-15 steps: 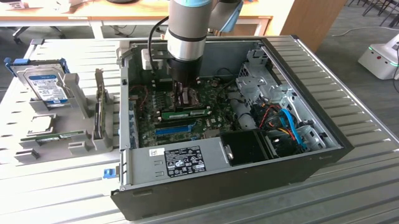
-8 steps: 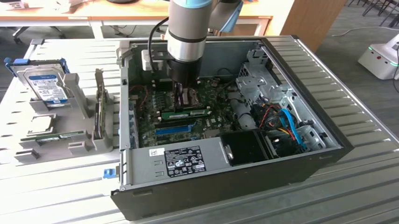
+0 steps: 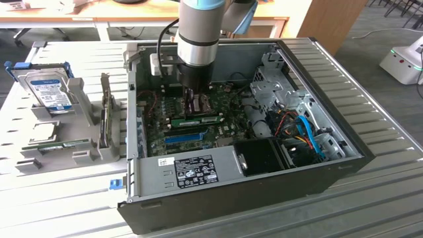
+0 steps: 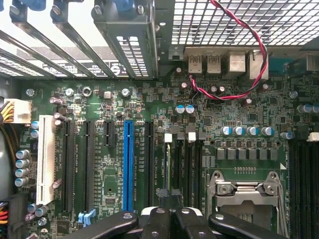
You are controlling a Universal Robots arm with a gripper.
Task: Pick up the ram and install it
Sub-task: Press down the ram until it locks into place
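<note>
1. The arm reaches down into the open computer case [image 3: 300, 173], which lies on its side on the slatted worktop [image 3: 383, 198].
2. The gripper [image 3: 197, 108] hangs low over the green motherboard [image 3: 225, 126], near its middle, and its jaws are pressed together.
3. Just below the fingertips in the exterior view a ram [image 3: 196, 120] lies flat along the board — a long green stick, seemingly seated in a slot; whether the jaws touch it cannot be told.
4. In the wrist view the black fingers [image 4: 158, 224] stand close together over the board, with the blue expansion slot [image 4: 128, 164] beside them and the silver processor socket [image 4: 246, 191] on their other side.
5. A twisted red-and-black wire [image 4: 256, 47] loops across the board near the rear ports.
6. Outside the case, at the exterior view's left, a grey parts holder [image 3: 79, 148] carries a hard drive [image 3: 49, 94] with a blue label, an upright dark expansion card [image 3: 106, 116], and a second green ram stick [image 3: 56, 145] — lying flat, well apart from the gripper.
</note>
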